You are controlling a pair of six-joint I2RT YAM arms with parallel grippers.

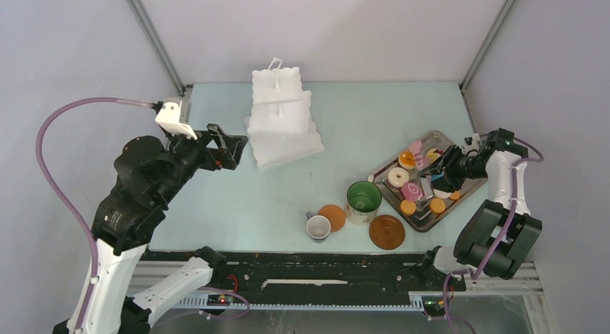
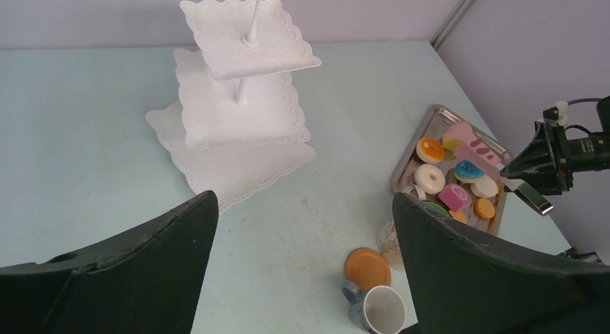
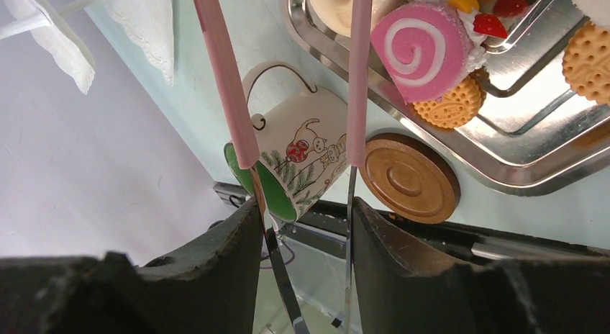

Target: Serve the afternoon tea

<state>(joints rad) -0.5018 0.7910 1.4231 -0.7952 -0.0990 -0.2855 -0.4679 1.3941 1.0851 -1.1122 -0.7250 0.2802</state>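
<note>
We see a cat and leafy sprigs painted on the green-lined mug (image 3: 295,168), which stands on the table between the white cup (image 1: 318,227) and the metal tray (image 3: 525,143). The tray holds the toy pastries (image 1: 421,186), among them a pink swirl cake (image 3: 424,50) and a white doughnut (image 1: 397,177). The white three-tier stand (image 1: 284,122) sits farther back. Our right gripper (image 3: 306,208) clamps the pink tongs (image 3: 223,68) over the tray. Our left gripper (image 1: 234,150) gapes wide beside the stand, holding nothing.
</note>
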